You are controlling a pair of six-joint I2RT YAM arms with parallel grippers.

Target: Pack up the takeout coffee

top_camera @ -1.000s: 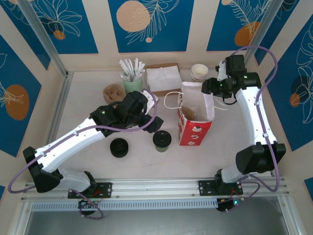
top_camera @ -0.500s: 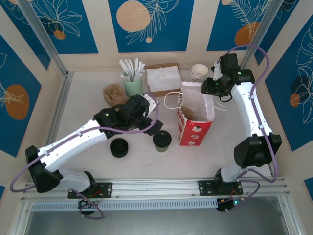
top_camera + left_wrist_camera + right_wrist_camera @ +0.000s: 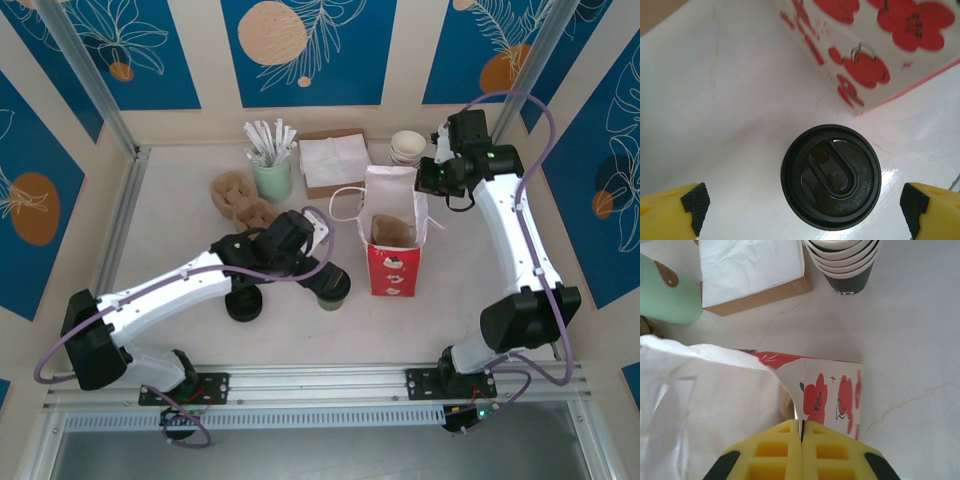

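**Left gripper.** The left gripper [image 3: 805, 206] is spread to its full width. In the left wrist view, one yellow finger is seen at each lower corner, with the takeout coffee [image 3: 831, 176] centred between them. No contact between the pads and the cup is seen.

**Right gripper.** The right gripper [image 3: 801, 432] is pressed together. In the right wrist view, a thin edge of paper from the upper rim of the red-and-white bag [image 3: 826, 390] is pinched between the two fingers. The bag is thus held at its rim on the side away from the coffee.

**Task item.** The takeout coffee stands upright on the table [image 3: 180, 230], lid on, just beside the lower left corner of the bag. In the top view it is partly covered by the left gripper.

**Changes against the earlier frames.**
- The left arm has been brought forward and lowered. One second earlier its gripper lay to the left of the cup; it now hovers above the cup.
- The stack of black lids [image 3: 243, 303] is now partly overlapped by the left arm.
- The right fingers, previously apart, have been closed on the bag rim.
- The bag has been drawn slightly to the left and turned to face forward.
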